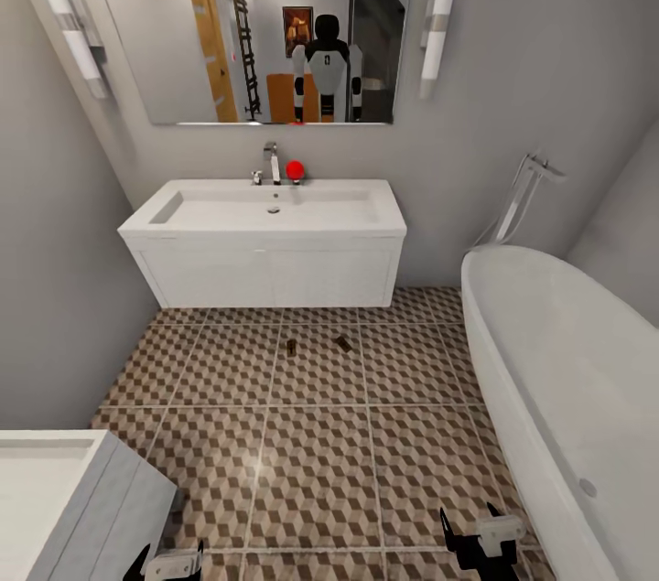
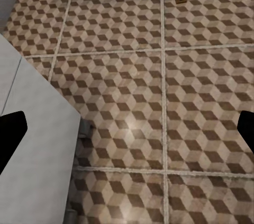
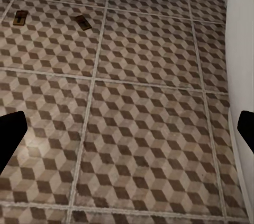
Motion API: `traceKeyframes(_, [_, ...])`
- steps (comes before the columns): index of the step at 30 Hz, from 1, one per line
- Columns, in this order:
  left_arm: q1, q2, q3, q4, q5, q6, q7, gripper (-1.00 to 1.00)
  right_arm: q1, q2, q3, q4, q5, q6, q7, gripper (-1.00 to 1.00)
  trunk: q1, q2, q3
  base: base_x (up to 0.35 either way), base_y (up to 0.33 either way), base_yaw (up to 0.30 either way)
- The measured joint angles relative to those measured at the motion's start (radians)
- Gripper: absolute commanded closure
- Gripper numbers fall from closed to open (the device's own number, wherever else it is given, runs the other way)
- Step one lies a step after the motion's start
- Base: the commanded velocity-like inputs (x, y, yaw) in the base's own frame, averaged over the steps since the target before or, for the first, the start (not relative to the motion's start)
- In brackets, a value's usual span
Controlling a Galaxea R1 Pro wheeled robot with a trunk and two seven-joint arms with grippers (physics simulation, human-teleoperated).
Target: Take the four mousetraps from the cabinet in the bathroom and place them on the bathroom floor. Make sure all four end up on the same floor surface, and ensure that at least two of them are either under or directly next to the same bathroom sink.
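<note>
Mousetraps: two, one (image 1: pixel 291 348) and another (image 1: pixel 343 343), lie flat on the bathroom floor (image 1: pixel 320 462) just in front of the bathroom sink (image 1: pixel 265 238). Probably light, stiff boards; I'd pinch the long edges. Left gripper (image 2: pixel 127 128) and right gripper (image 3: pixel 127 128) both spread, empty.

We are in a home bathroom. Well ahead of our two grippers, a white wall-hung sink (image 1: pixel 265 229) with a shallow trough basin and a chrome tap (image 1: pixel 272 162) sits on the grey wall, and above it hangs a wide mirror (image 1: pixel 247 18) flanked by two tube lights (image 1: pixel 440 9). Out beyond our right gripper (image 1: pixel 476 540) curves a white oval bathtub (image 1: pixel 572 380) with a floor-standing filler (image 1: pixel 522 197) at its far end. Just beside our left gripper (image 1: pixel 169 563) stands a white unit (image 1: pixel 69 503). Under both grippers lies the tiled floor (image 1: pixel 320 462), printed in brown, beige and white cubes with pale grout.
</note>
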Motion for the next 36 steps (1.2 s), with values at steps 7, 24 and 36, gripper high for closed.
traceKeyframes(7, [0.0, 0.0, 0.0, 0.0, 0.0, 0.0, 0.0, -1.0, 0.0, 0.0, 0.0, 0.001, 0.0, 0.0, 0.0, -1.0, -0.027, 0.049, 0.022, 0.0, 0.0, 0.0])
traceKeyframes(24, [0.0, 0.0, 0.0, 0.0, 0.0, 0.0, 0.0, -1.0, 0.0, 0.001, 0.0, 0.001, 0.0, 0.001, 0.0, -1.0, -0.092, 0.168, 0.075, 0.0, 0.0, 0.0])
traceKeyframes(36, [0.002, 0.0, 0.0, 0.0, 0.0, 0.0, 0.0, -1.0, 0.0, 0.001, 0.0, 0.0, 0.0, 0.001, 0.0, -1.0, -0.138, 0.252, 0.113, 0.0, 0.0, 0.0])
